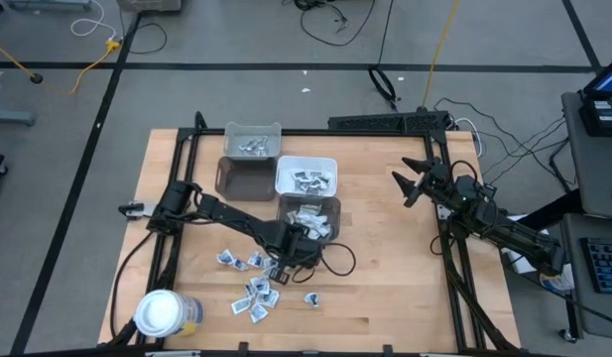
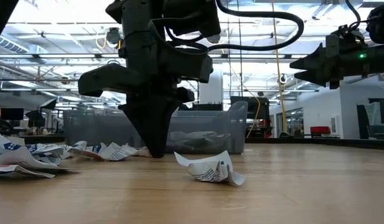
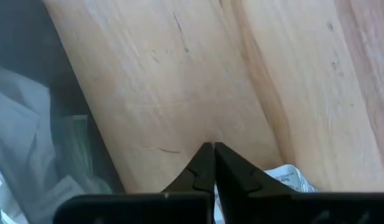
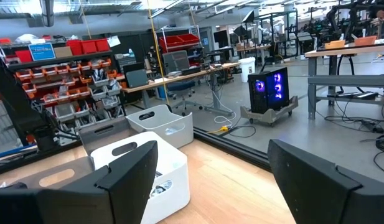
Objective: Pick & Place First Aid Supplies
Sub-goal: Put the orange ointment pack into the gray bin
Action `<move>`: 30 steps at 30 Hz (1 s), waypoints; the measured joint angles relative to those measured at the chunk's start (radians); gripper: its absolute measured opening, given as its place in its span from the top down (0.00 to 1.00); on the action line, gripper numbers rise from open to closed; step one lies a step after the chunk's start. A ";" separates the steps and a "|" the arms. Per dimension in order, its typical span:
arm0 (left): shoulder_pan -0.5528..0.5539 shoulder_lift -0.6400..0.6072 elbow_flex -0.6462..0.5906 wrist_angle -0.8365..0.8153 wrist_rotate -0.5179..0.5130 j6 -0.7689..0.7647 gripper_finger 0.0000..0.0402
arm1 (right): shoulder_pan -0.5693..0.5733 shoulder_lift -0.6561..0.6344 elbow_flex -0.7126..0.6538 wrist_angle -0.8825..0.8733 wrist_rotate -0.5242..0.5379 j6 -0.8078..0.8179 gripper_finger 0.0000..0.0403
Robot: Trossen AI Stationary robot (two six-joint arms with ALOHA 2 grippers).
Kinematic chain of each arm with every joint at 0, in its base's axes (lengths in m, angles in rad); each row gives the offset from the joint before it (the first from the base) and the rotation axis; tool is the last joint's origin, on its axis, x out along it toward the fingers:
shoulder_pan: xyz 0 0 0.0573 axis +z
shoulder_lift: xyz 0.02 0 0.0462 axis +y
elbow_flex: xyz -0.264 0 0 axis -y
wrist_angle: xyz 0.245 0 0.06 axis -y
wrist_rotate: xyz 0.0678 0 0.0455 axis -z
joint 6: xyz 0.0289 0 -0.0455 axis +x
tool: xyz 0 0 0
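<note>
The left gripper (image 2: pixel 155 151) stands tip-down on the bare wood, fingers pressed together with nothing between them. One crumpled packet (image 2: pixel 210 168) lies just beside it; the other loose packets (image 1: pixel 254 290) are scattered nearer the white-lidded jar (image 1: pixel 159 312). The grey bin (image 1: pixel 308 219) close behind the gripper holds several packets, as do the white bin (image 1: pixel 306 177) and the far grey bin (image 1: pixel 252 143), though those look indistinct. The right gripper (image 1: pixel 415 179) hangs wide open and empty, well apart.

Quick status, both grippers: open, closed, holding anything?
Left gripper: closed, tips at the wooden table, nothing visibly held.
Right gripper: open, empty, raised.
</note>
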 joint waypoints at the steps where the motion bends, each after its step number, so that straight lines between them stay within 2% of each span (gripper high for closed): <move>1: 0.000 0.000 0.000 -0.001 -0.003 0.005 0.99 | 0.000 0.000 0.000 0.000 0.000 0.000 0.26; 8: -0.018 -0.023 0.046 -0.106 -0.018 0.006 1.00 | 0.000 0.000 0.000 0.000 0.000 0.000 0.26; 13: -0.050 -0.087 0.109 -0.221 -0.028 -0.038 1.00 | 0.000 0.000 0.000 0.002 0.000 0.000 0.26; 22: -0.105 -0.205 0.188 -0.342 0.114 -0.199 1.00 | 0.000 0.002 0.000 0.014 0.000 0.000 0.26; 30: -0.164 -0.297 0.189 -0.429 0.158 -0.299 1.00 | 0.000 0.002 0.000 0.014 0.000 0.000 0.26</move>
